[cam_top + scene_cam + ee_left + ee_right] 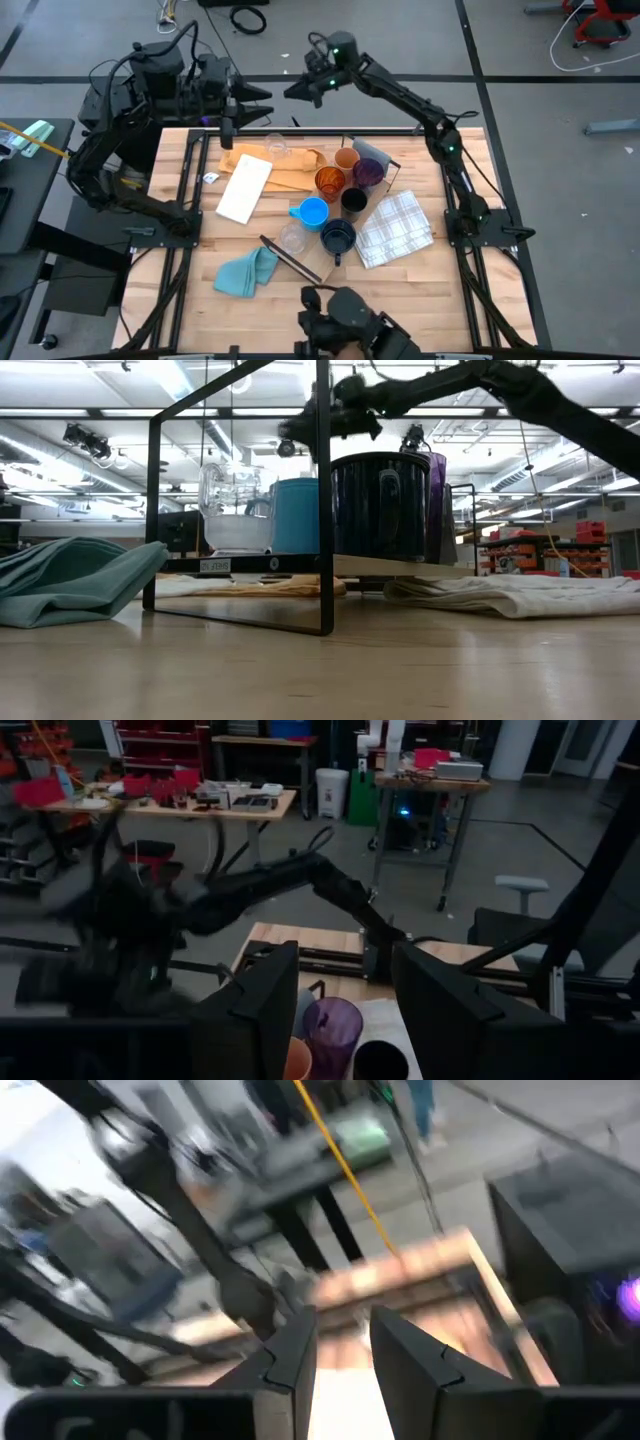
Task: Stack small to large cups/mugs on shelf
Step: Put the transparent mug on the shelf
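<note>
On the table (420,290) the cups sit in a loose cluster on and around the shelf (300,262): a tan cup (346,159), an amber cup (330,182), a purple tumbler (368,172), a black cup (353,203), a light blue mug (312,213), a dark mug (337,238) and a clear cup (292,238), with another clear cup (276,147) apart near the far edge, and none shows anything inside. The left gripper (262,103) and the right gripper (296,92) both hang high over the far edge, fingers parted with a gap between them, gripping and touching nothing. In the low view the dark mug (380,506) hides most of the cups behind it, and the right wrist view is too smeared to make out any cup.
</note>
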You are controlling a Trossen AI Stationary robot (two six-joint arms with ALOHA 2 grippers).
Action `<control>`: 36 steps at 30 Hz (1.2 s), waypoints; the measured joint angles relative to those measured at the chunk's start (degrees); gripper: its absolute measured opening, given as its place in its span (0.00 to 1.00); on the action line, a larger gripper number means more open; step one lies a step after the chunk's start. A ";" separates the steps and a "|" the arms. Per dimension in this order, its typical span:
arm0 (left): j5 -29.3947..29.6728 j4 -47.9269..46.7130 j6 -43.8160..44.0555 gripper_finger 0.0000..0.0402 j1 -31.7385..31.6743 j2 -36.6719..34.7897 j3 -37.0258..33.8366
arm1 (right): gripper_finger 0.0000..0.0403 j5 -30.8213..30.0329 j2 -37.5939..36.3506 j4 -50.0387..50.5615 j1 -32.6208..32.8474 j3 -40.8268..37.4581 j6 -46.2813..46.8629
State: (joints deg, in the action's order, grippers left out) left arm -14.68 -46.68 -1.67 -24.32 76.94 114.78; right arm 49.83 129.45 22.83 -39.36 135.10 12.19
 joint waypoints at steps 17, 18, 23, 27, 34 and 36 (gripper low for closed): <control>0.58 -1.40 1.09 0.42 0.46 0.09 0.00 | 0.26 -28.62 2.04 9.76 8.83 -2.76 -29.59; 0.57 -1.63 1.09 0.42 0.46 0.09 0.00 | 0.26 -29.47 2.19 10.45 9.12 -2.77 -28.89; 0.56 -2.21 1.09 0.42 0.48 0.09 0.00 | 0.28 -31.31 3.14 14.45 9.60 -2.80 -27.34; 0.53 -2.21 1.09 0.42 0.55 0.09 0.00 | 0.32 -31.52 3.88 19.05 9.90 -2.75 -27.60; 0.53 -2.32 1.09 0.41 0.55 0.09 0.00 | 0.40 -35.65 5.20 20.92 11.42 -2.76 -26.21; 0.53 -2.74 1.09 0.41 0.55 0.09 0.00 | 0.40 -36.69 5.34 21.39 11.84 -2.79 -26.25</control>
State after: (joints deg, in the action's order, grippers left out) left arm -14.15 -49.42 -0.58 -23.77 77.03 114.78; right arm 13.14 134.79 44.21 -27.52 132.31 -14.06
